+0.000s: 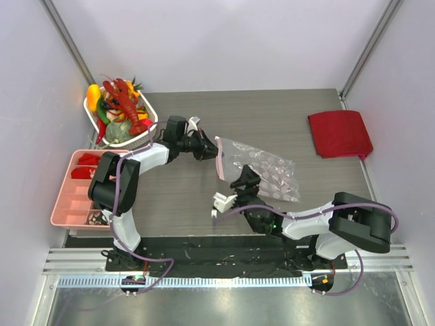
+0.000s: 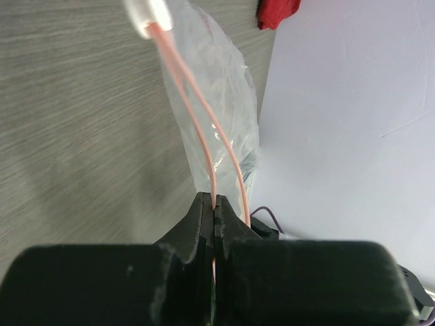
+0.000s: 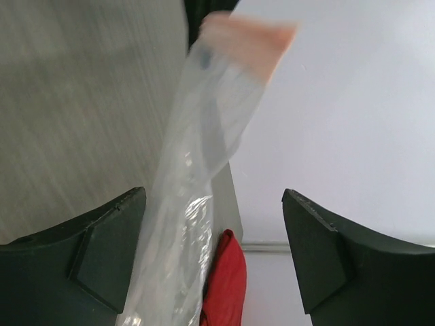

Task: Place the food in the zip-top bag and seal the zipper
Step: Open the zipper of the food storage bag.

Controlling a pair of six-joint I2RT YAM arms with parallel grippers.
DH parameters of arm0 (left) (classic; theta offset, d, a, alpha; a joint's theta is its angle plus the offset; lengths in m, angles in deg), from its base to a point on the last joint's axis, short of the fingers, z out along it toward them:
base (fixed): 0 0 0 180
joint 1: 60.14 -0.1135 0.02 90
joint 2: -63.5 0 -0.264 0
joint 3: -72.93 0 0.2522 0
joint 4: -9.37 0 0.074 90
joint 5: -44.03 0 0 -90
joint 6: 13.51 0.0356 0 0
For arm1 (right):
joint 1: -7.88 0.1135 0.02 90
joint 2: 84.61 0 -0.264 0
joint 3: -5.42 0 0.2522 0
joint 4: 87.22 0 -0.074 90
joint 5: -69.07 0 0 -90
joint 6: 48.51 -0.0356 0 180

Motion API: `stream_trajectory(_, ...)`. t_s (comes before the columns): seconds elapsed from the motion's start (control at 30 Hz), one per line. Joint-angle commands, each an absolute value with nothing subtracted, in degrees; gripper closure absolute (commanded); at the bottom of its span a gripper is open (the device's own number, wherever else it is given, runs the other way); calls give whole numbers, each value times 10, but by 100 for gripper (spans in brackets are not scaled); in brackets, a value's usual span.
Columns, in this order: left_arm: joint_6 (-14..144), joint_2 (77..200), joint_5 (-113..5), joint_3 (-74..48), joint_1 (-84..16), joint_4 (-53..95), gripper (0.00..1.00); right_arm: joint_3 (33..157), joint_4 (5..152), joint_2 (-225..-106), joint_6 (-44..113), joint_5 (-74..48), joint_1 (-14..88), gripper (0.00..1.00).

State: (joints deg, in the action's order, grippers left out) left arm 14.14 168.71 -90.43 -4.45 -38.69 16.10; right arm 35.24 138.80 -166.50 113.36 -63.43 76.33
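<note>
From above, we see the left arm folded at its elbow beside the pink plastic compartment tray point(image 1: 61, 204), its forearm stretched rightward over the grey wood-grain table point(image 1: 177, 197). The left gripper point(image 1: 212, 149) meets the far corner of the clear, floppy, pink-dotted plastic zip-top bag point(image 1: 265, 170). The bag lies mid-table, its long axis running from far left to near right, and its thin pale pink zipper point(image 1: 219, 161) faces left. The right arm reaches leftward from its base, with the right gripper point(image 1: 246, 178) at the bag's near edge. The bright red plastic lobster point(image 1: 129, 105) sits in the white basket point(image 1: 153, 124), well apart from the bag. A folded red cloth point(image 1: 340, 134) lies at the far right.

In the left wrist view, the left gripper point(image 2: 214, 204) is clenched on the zipper point(image 2: 178, 88), and its two pink strips part slightly beyond the pinch.

In the right wrist view, the right gripper point(image 3: 214, 197) is spread wide and grasps nothing. The bag point(image 3: 197, 156) rises between its fingers point(image 3: 109, 251), pink mouth edge uppermost.
</note>
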Motion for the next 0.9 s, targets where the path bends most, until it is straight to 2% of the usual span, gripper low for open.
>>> stream_trajectory(0.0,162,1654,-918,-66,-390,206,100,481,1185,-1637,1022,-699,761,14)
stream_trajectory(0.03,170,1653,-914,-70,-390,214,100,536,1125,-1635,953,-696,753,8)
stream_trajectory(0.07,173,1652,-910,-79,-390,226,100,575,944,-1635,896,-684,749,1)
stream_trajectory(0.13,179,1655,-910,-86,-390,243,100,691,758,-1624,762,-582,738,0)
stream_trajectory(0.17,187,1657,-907,-95,-390,252,100,711,662,-1615,746,-545,737,1)
stream_trajectory(0.27,194,1665,-900,-112,-390,270,100,737,563,-1565,735,-439,735,0)
stream_trajectory(0.33,194,1664,-896,-119,-389,273,100,743,523,-1501,727,-351,729,0)
stream_trajectory(0.47,227,1627,-872,-135,-376,302,100,791,489,-1419,619,-274,701,0)
stream_trajectory(0.57,248,1582,-843,-147,-369,326,100,888,469,-1465,513,-287,648,0)
stream_trajectory(0.7,315,1544,-799,-201,-354,402,100,1019,418,-1525,380,-145,479,0)
stream_trajectory(0.87,402,1517,-710,-300,-304,500,100,1049,413,-1550,282,-42,418,1)
